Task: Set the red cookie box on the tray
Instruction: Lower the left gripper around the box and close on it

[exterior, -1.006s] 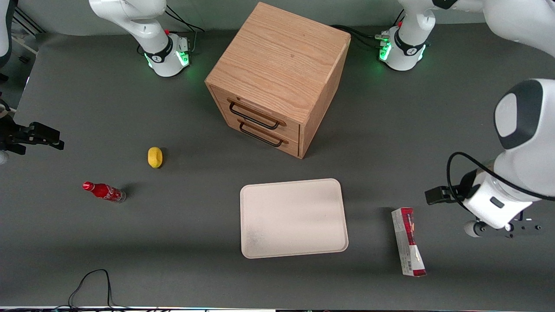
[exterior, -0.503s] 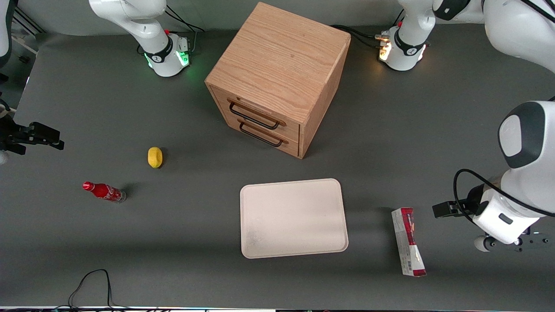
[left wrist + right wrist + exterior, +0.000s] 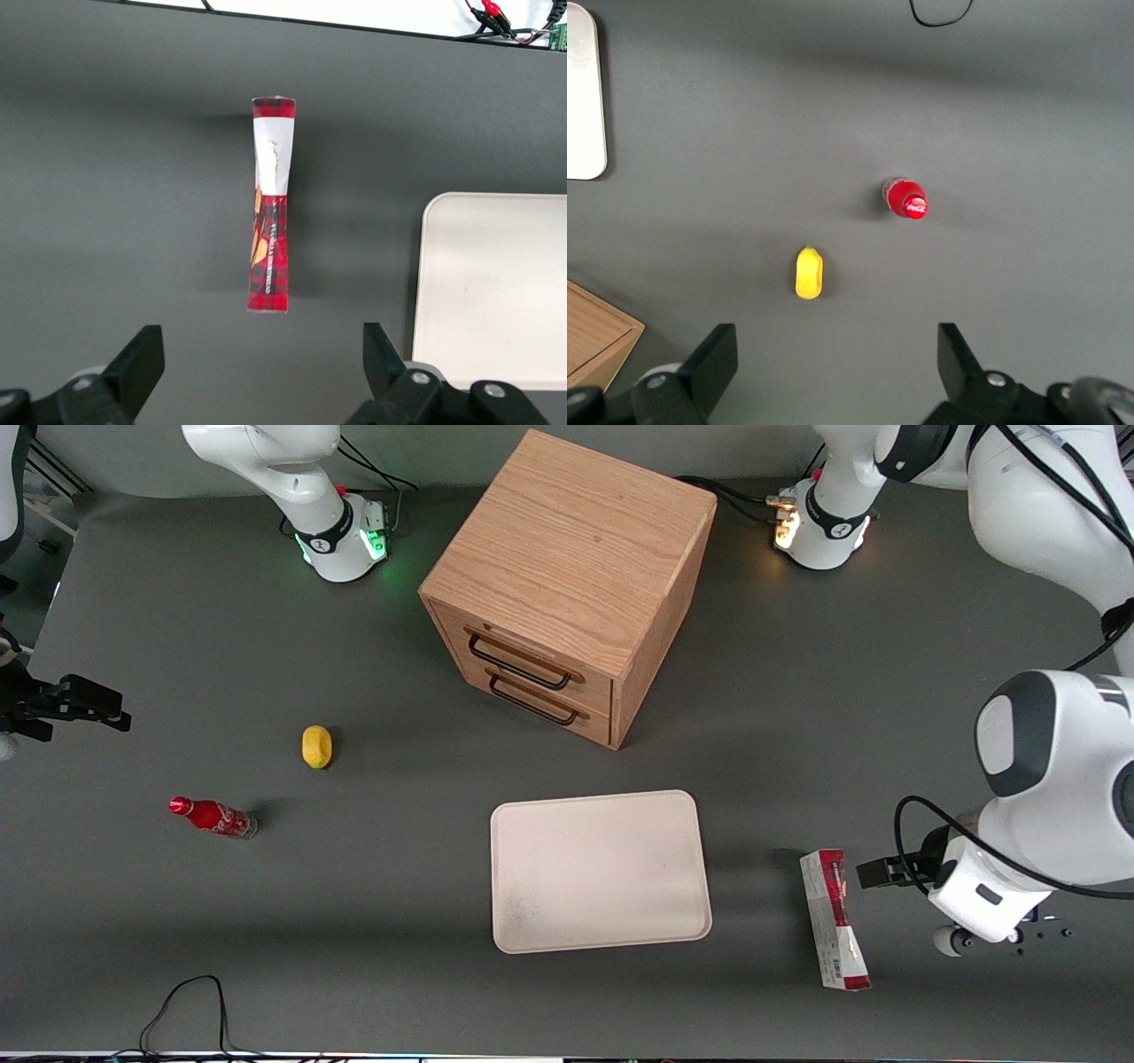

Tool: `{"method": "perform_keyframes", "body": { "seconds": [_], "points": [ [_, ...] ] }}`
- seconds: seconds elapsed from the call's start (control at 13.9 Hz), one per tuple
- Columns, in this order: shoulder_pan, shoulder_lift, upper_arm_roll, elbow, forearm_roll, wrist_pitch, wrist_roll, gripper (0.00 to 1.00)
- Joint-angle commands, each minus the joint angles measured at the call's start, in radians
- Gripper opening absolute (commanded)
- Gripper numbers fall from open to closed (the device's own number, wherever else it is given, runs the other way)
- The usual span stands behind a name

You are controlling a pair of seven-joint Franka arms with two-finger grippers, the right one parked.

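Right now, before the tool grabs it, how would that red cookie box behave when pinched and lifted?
The red cookie box looks like a slim carton with a twisted, dented middle, so it may flex or crush under a hard pinch. Long and narrow, it could swing if held near one end. It lies flat, so rolling seems unlikely. The open tool hangs above the table beside it.

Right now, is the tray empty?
Empty: the tray shows bare; the red cookie box lies beside it, under the open gripper.
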Motion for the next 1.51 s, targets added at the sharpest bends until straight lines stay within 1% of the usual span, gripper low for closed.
{"method": "perform_keyframes", "body": {
  "seconds": [0.0, 0.36, 0.65, 0.86, 1.08, 1.37, 1.44],
  "points": [
    [-0.008, 0.03, 0.005, -0.029, 0.006, 0.069, -0.022, 1.0],
    [-0.006, 0.098, 0.003, -0.037, 0.006, 0.154, -0.015, 1.0],
    [0.001, 0.139, 0.003, -0.045, 0.006, 0.188, 0.0, 1.0],
    [0.007, 0.15, 0.003, -0.114, 0.006, 0.246, 0.03, 1.0],
    [0.004, 0.161, 0.003, -0.175, 0.006, 0.334, 0.024, 1.0],
    [-0.003, 0.196, 0.003, -0.178, 0.006, 0.359, 0.02, 1.0],
    [-0.005, 0.199, 0.003, -0.178, 0.006, 0.36, 0.017, 0.96]
  ]
}}
